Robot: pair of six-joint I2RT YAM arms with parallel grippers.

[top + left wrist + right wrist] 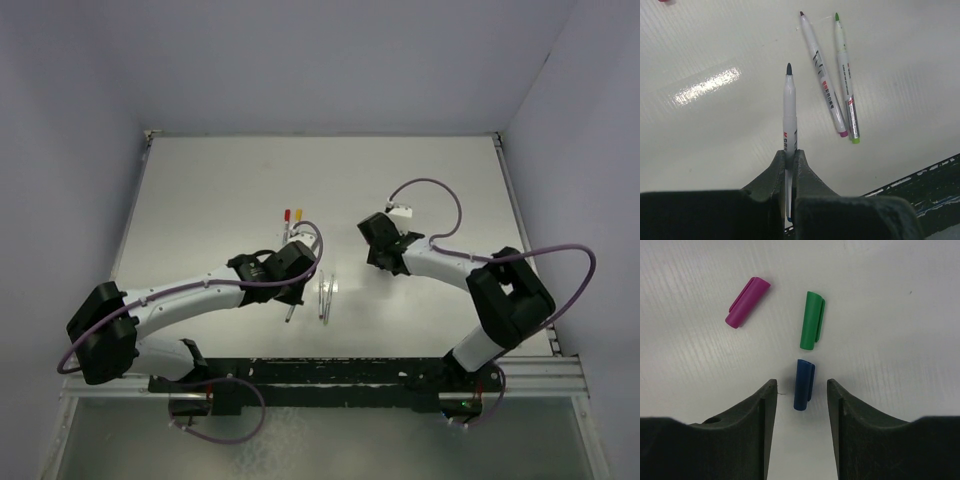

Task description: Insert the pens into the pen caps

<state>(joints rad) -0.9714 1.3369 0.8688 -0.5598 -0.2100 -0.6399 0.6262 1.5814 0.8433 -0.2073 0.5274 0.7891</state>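
My left gripper (790, 152) is shut on a pale pen with a dark blue tip (789, 100), held above the table with the tip pointing away from the camera. It shows in the top view too (290, 290). A magenta-tipped pen (822, 80) and a green-tipped pen (846, 80) lie side by side on the table to its right. My right gripper (801, 382) is open and low over the table, with the blue cap (803, 384) lying between its fingertips. The green cap (811, 320) lies just beyond it. The magenta cap (747, 302) lies to the left. The top view hides these caps under the right gripper (372, 232).
A red cap (287, 214) and an orange cap (297, 214) lie side by side beyond the left gripper, with pale barrels running from them towards it. The black rail (920, 180) marks the table's near edge. Grey walls close in the far side and both flanks.
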